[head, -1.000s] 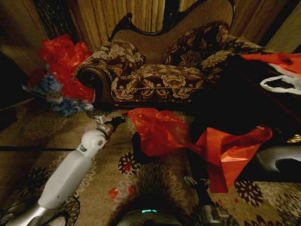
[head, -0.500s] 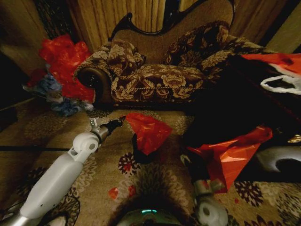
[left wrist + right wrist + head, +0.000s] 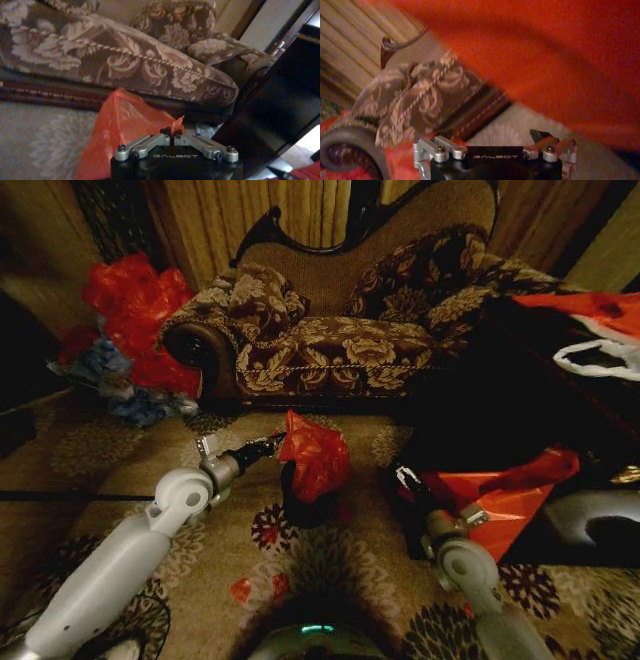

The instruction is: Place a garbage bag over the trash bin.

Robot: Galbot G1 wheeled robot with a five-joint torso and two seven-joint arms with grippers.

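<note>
At 6 o'clock in the head view the robot's own base sits on the patterned beige carpet [image 3: 330, 565], with 2 small red scraps [image 3: 241, 589] lying on open floor just ahead of it. The white left arm runs up from 7 o'clock toward the centre, and its left gripper [image 3: 274, 444] has its fingers clenched on an edge of the small thin crinkly bright-red garbage bag [image 3: 316, 457]; the left wrist view shows the 2 fingertips [image 3: 172, 132] pressed together with the red plastic [image 3: 117, 131] caught between them. The bag hangs bunched over the small matte black cylindrical trash bin [image 3: 297, 505], which stands on the carpet at the centre, mostly hidden by it. Open carpet lies around the bin toward 9 o'clock.

At 4 o'clock the right gripper [image 3: 408, 479] is raised with its jaws spread and holding nothing; in the right wrist view its fingers [image 3: 540, 135] stand apart. Just beside it, toward 3 o'clock, a larger smooth red-orange bag [image 3: 505, 500] lies against a dark block [image 3: 500, 395] that closes off that side. Farther off, the brown floral-upholstered sofa [image 3: 330, 350] bounds the floor at 12 o'clock, and a big heap of red plastic [image 3: 135, 305] sits at 10 o'clock.
</note>
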